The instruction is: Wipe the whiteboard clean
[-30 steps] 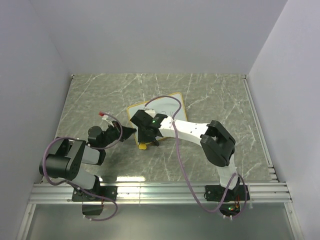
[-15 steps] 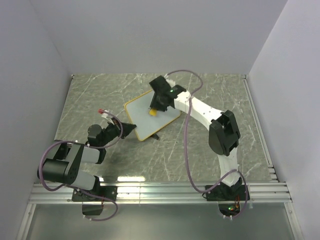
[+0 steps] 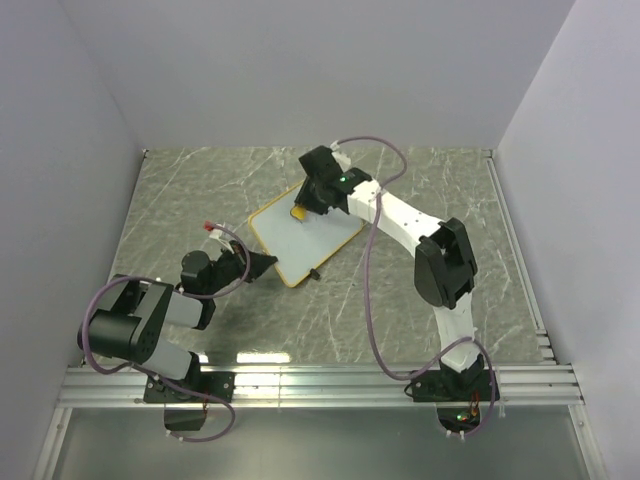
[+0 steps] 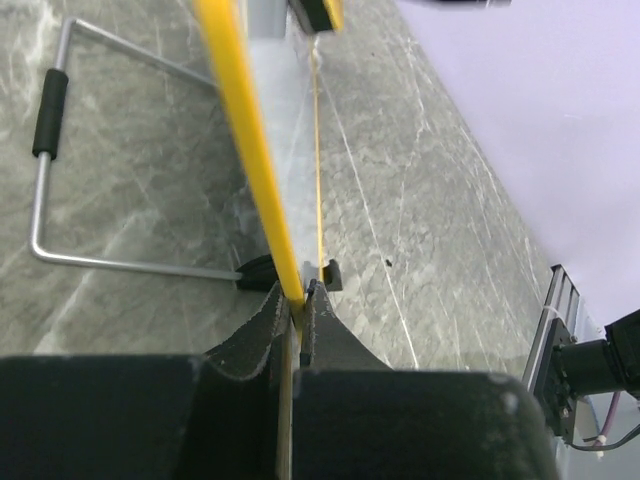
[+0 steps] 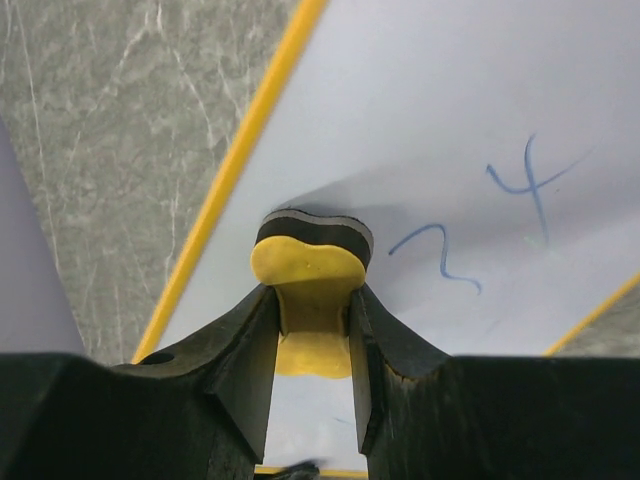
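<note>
Grey-veined marble tabletop (image 3: 440,200), pale walls on three sides. Left: left end effector (image 3: 262,263), fingers pressed together on the yellow frame at the near-left corner of the whiteboard (image 3: 318,242); a thin pinch on the edge only. Beside that grip: bent wire stand (image 4: 60,170) with a black sleeve, joined to the whiteboard's back. Centre: whiteboard sits mid-tabletop, skewed, its far end under the right arm. On its face: yellow eraser (image 5: 305,262) with dark felt, pad on the white near the far-left frame, pinched by the right end effector (image 3: 305,203). Right of the pad and apart from it: blue marks (image 5: 490,210), not yet wiped. Hazards, judged: a hard stroke may twist the board out of the corner pinch or skid it; a stroke kept along the frame misses the marks; the eraser may slip in its narrow hold. Obstructions: none on the white between pad and marks; a purple cable (image 3: 372,290) loops beside the right arm.
</note>
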Robot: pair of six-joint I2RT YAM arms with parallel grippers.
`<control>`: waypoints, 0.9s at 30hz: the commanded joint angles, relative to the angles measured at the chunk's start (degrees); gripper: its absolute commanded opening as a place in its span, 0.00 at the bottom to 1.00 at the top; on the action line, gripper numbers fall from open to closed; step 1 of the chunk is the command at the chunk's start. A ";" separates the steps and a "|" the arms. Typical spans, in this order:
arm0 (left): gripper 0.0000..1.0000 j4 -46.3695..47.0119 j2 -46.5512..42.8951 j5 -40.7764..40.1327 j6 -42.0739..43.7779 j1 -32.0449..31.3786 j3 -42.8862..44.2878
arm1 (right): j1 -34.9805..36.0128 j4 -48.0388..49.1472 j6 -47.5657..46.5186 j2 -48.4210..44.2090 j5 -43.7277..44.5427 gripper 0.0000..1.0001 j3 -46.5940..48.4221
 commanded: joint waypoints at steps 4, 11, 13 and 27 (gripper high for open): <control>0.00 3.23 -0.37 4.97 3.30 -1.75 0.82 | 4.39 6.96 4.87 -3.00 -1.59 0.00 -15.44; 0.00 3.49 0.24 4.97 3.39 -1.75 0.91 | 5.45 8.20 5.14 -3.98 -0.98 0.00 -22.60; 0.00 3.49 0.42 5.14 3.39 -1.75 0.99 | 4.31 7.58 4.35 -3.80 -0.10 0.00 -21.72; 0.00 3.32 1.12 5.23 3.22 -1.83 0.82 | -9.84 3.45 0.74 4.02 1.05 0.00 -2.48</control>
